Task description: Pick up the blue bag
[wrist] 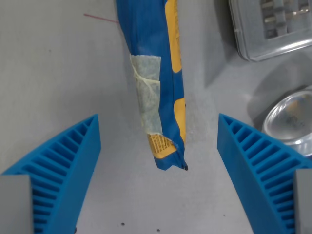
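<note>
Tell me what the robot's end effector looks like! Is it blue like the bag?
Yes! The end effector has two bright blue fingers shaped like wedges that narrow to a tip. Each has rows of ribs, like little ladder rungs. At the bottom corners of the wrist view, grey blocks sit where the fingers attach. No cables or markings show.

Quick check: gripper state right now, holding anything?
Gripper: open, holding nothing; its fingers stand wide apart on either side of the blue bag, not touching it.

Blue bag (155, 83) cut off at top edge; clear container (270, 27) cropped top right.
</note>
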Motion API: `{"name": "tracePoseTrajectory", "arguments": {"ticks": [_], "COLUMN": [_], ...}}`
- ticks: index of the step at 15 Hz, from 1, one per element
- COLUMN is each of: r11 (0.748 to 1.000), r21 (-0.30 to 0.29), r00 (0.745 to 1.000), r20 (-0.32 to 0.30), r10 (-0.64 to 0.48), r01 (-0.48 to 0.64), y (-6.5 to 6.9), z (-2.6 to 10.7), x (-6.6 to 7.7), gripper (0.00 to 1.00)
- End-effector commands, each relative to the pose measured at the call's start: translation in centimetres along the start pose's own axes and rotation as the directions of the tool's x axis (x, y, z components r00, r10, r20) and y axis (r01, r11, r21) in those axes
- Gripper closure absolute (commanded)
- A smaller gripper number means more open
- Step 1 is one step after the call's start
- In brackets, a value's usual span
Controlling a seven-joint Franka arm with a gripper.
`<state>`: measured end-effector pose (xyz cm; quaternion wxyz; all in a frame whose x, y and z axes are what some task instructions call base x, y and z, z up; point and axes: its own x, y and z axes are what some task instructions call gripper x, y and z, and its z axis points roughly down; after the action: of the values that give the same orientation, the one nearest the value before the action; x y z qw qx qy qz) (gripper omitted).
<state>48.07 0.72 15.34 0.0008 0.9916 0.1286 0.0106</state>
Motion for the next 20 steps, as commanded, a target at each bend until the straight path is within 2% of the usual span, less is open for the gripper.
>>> {"name": "tracePoseTrajectory", "arguments": {"ticks": [1,11,20], "r11": [0.998,0.999,0.999], "r21": [-0.032,-0.03,-0.037], "r00": [0.996,0.997,0.997], "r20": [-0.076,-0.071,-0.074], "r10": [-0.048,-0.031,-0.027], "r01": [0.046,0.029,0.024], "y": [-0.2,-0.1,0.0], "z": [0.3,0.4,3.4], "x": [-0.2,-0.2,0.0], "gripper": [0.0,0.0,0.0]}}
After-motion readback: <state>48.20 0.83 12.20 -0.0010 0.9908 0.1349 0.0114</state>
